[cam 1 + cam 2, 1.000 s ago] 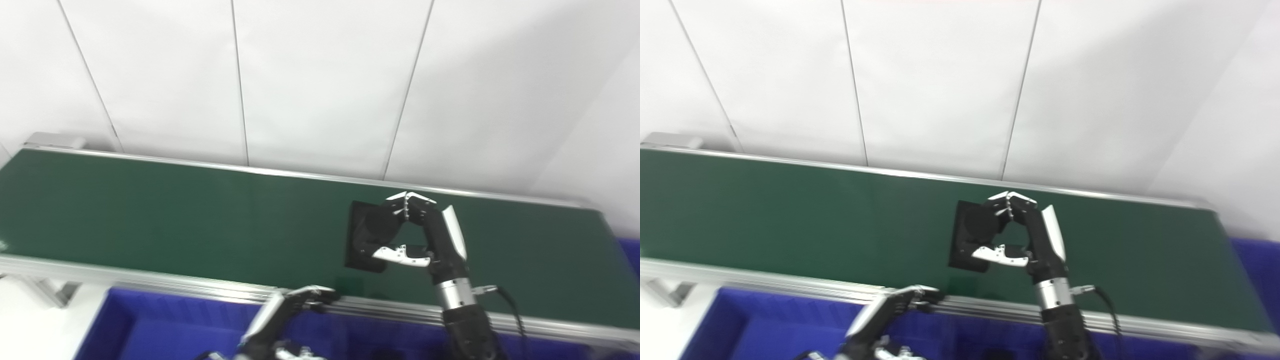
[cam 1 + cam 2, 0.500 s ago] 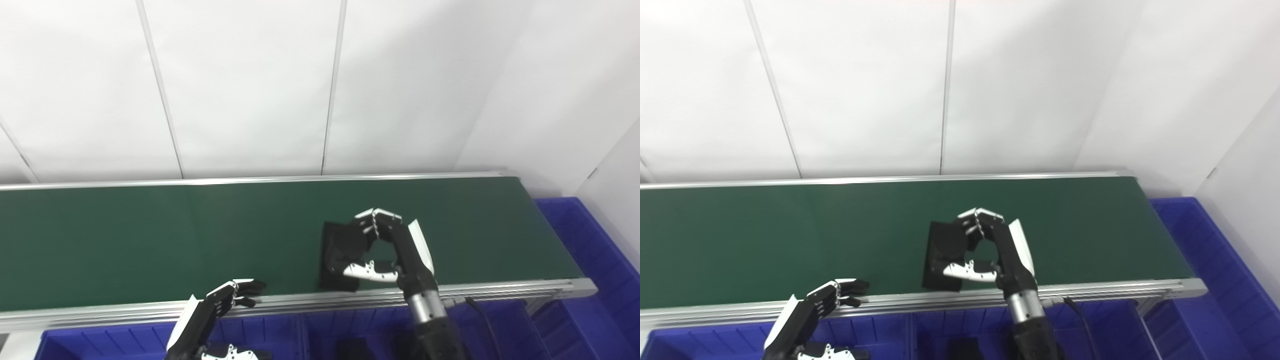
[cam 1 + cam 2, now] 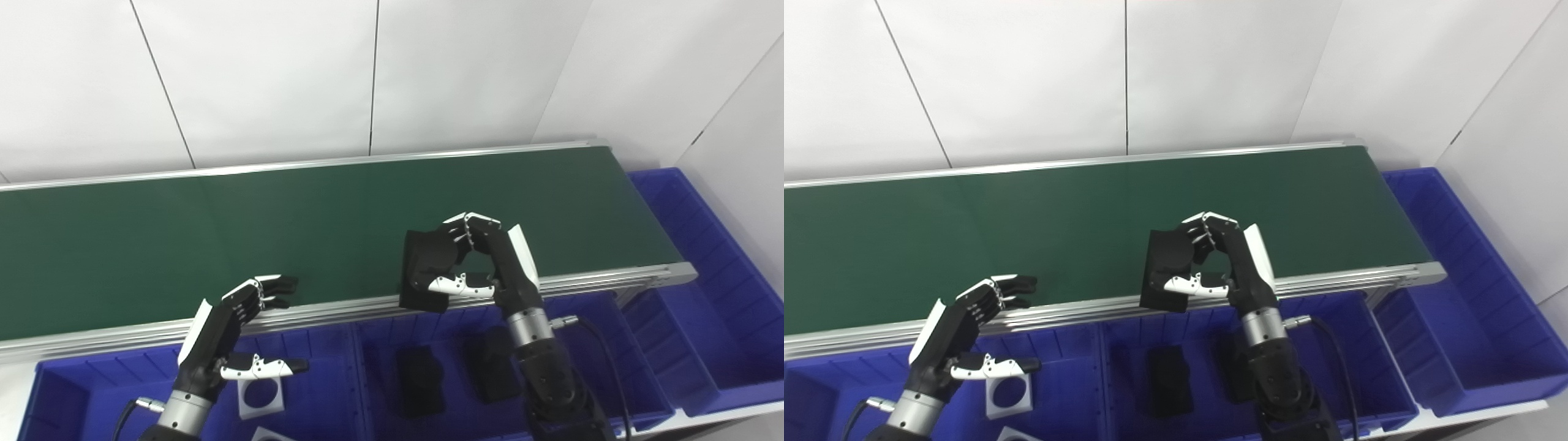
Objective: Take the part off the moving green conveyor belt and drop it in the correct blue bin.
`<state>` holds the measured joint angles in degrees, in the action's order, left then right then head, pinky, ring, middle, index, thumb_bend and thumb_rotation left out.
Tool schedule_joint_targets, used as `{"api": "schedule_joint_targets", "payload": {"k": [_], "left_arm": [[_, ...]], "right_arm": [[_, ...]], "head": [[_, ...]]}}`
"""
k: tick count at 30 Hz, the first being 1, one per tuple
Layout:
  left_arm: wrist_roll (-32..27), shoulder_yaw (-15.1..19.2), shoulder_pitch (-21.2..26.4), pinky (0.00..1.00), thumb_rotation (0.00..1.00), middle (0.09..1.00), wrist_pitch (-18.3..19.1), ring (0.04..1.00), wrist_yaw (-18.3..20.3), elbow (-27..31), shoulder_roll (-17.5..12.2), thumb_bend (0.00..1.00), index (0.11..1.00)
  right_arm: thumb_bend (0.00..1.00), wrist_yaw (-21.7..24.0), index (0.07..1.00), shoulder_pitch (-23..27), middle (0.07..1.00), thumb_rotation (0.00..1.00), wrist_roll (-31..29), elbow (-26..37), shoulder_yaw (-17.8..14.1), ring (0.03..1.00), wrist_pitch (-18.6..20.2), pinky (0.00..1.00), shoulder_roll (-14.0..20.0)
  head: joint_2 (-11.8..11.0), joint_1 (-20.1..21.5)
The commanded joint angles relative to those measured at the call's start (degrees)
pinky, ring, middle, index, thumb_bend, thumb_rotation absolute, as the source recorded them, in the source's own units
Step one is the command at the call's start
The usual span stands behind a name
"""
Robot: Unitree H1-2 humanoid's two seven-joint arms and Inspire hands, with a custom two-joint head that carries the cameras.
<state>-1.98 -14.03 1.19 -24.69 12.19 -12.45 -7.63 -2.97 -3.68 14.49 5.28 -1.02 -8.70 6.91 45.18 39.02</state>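
Black part (image 3: 424, 269), a plate with a round cylinder on it, sits in your right hand (image 3: 484, 260), fingers curled over its top edge and thumb under it, so the hand is clamped on the part; the plate hangs over the near metal rail (image 3: 343, 309) of the green belt (image 3: 184, 239), its lower corner past the rail and above the bin below; you cannot tell whether any of it touches the belt. Your left hand (image 3: 236, 331) holds nothing, fingers spread and thumb out, its fingertips (image 3: 278, 288) at the near rail, the palm above the left compartment of the long blue bin (image 3: 343, 380); in that compartment lie white square plates (image 3: 261, 395) with round holes, one just under the left thumb, another partly cut off by the bottom edge. In the middle compartment lie two black parts (image 3: 419, 380), side by side, the right one partly hidden by your right forearm. A second blue bin (image 3: 704, 245) stands at the right end of the belt; white wall panels (image 3: 275, 79) rise behind.
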Motion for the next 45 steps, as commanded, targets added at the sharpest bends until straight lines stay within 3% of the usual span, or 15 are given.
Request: {"api": "schedule_joint_targets", "payload": {"k": [1,14,23,41,45], "left_arm": [[-0.34,1.01,1.44,0.66,0.08,0.760,-1.77,0.743,0.38,2.47,0.27,0.80,0.691],[-2.56,3.12,1.31,0.68,0.07,0.749,0.51,0.734,1.55,4.53,1.10,0.80,0.686],[-2.29,3.60,1.31,0.69,0.08,0.746,0.32,0.729,1.83,4.37,1.35,0.80,0.688],[-1.99,3.69,0.10,0.67,0.07,0.748,0.80,0.735,1.55,6.34,1.81,0.81,0.683],[-1.71,3.77,0.01,0.67,0.07,0.748,-0.23,0.735,1.63,5.48,1.89,0.81,0.681]], "right_arm": [[0.53,0.05,0.493,-0.48,0.450,0.00,-0.91,3.16,-0.97,0.386,1.26,0.33,0.55],[0.53,-0.54,0.498,-7.21,0.439,0.00,-2.43,4.39,-3.88,0.359,-0.81,0.31,2.54],[0.53,-0.57,0.496,-11.87,0.443,0.00,-4.54,3.91,-6.18,0.373,-3.58,0.33,3.42],[0.53,-0.01,0.499,-16.59,0.436,0.00,-6.35,1.15,-6.98,0.347,-6.10,0.30,5.32],[0.53,-0.44,0.494,-16.72,0.450,0.00,-6.94,-1.25,-7.59,0.359,-7.52,0.31,5.16]], "head": [[0.45,0.63],[2.26,0.86],[2.16,-0.38],[2.03,-3.32],[0.87,-3.72]]}}
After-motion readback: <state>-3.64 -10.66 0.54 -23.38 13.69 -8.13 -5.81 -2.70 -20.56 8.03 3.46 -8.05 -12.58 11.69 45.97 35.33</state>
